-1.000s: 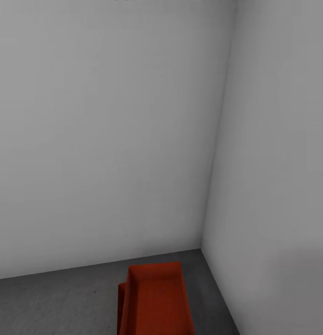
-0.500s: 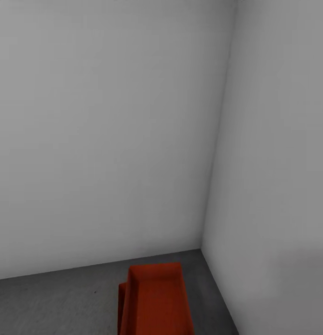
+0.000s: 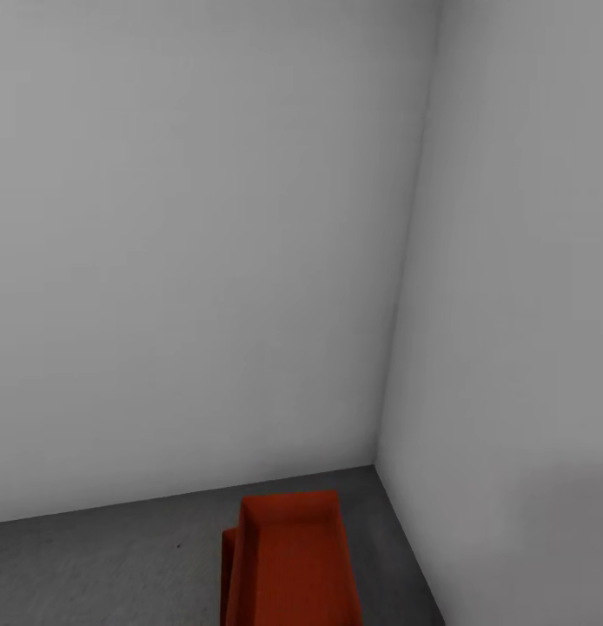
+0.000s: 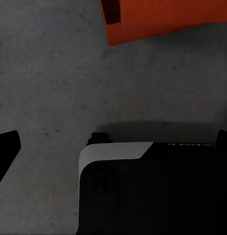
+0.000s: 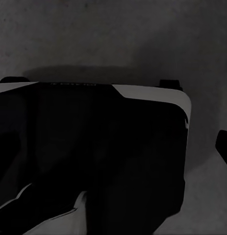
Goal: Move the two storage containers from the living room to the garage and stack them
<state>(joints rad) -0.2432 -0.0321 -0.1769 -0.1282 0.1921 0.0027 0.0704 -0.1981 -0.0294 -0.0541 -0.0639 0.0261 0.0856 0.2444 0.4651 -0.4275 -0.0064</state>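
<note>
Two orange-red storage containers stand in a corner of the garage, at the lower edge of the head view. The upper container (image 3: 293, 556) sits on the lower one, whose side (image 3: 227, 565) peeks out at the left. The lower one rests on the dark grey speckled floor (image 3: 119, 565). In the left wrist view, an orange container wall (image 4: 162, 19) with a dark slot lies beyond my left gripper (image 4: 113, 142), apart from it. One black fingertip (image 4: 6, 147) shows at the picture's edge, nothing held. My right gripper (image 5: 113, 142) hangs over bare floor (image 5: 113, 29), its fingertip (image 5: 225, 147) at the edge.
Plain pale grey walls (image 3: 206, 261) meet in a corner (image 3: 397, 348) just behind and right of the containers. My own black-and-white base (image 4: 152, 191) fills the near part of both wrist views. Open floor stretches left of the stack.
The head view has not shifted. The containers have not moved.
</note>
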